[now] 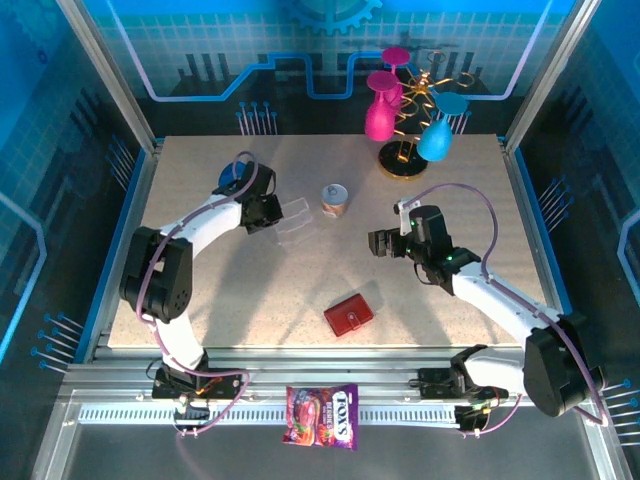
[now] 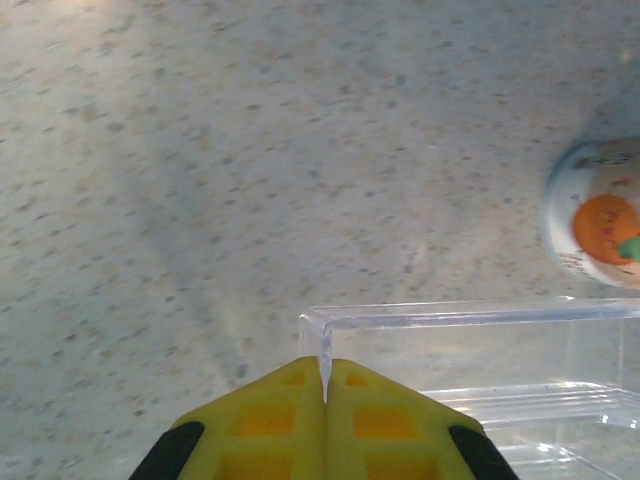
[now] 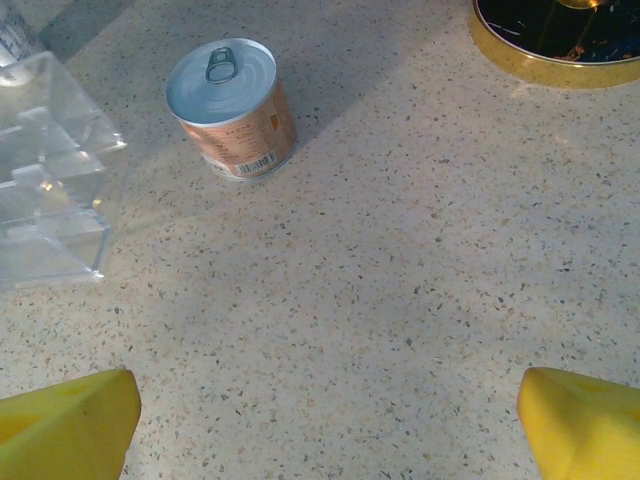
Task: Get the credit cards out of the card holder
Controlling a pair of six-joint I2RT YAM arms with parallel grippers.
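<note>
As noted from the top view, found the card holder [image 1: 349,316] lying shut near the front edge of the desk [image 1: 200,290], slightly right of middle, apart from both hands; credit cards judged to be inside. Found the left hand [image 2: 325,385] clamped tight on the thin wall of the clear box [image 2: 470,350], left of middle toward the far edge, well apart from the holder. Found the right hand [image 1: 385,243] spread wide over bare desk between the can [image 1: 334,200] and the holder, gripping nothing. Recommended: lower the right hand toward the front edge, pin one flap flat, release the box and bring the left hand across for the other flap. Advised: approach low, avoid nudging the holder off the front edge, draw cards along the pocket one at a time.
</note>
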